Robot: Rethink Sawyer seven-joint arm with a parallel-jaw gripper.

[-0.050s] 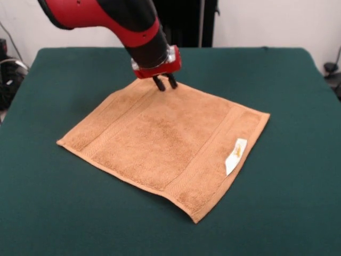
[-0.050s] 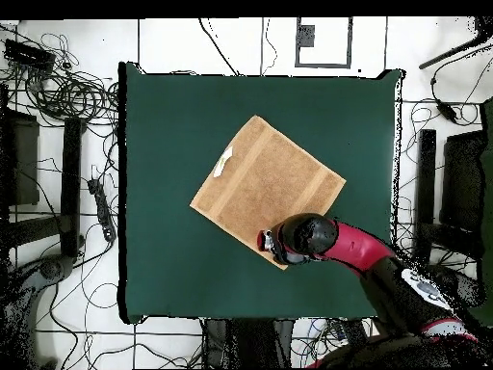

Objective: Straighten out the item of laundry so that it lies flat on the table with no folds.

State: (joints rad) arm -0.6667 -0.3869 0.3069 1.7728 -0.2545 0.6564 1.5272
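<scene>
The item of laundry [image 1: 165, 141], an orange-tan towel, lies spread out flat on the green table [image 1: 53, 213], turned like a diamond. Its white label [image 1: 236, 154] rests on top near the right edge. My gripper [image 1: 165, 83] hangs at the towel's far corner, its two black fingertips a little apart and well above the cloth, holding nothing. In the overhead view the towel [image 2: 270, 178] sits mid-table [image 2: 164, 251], and the gripper [image 2: 267, 241] and arm cover its corner nearest the robot.
Green cloth shows on all sides of the towel. Off the table, cables [image 2: 67, 96] and dark equipment [image 2: 72, 183] lie on the floor around it.
</scene>
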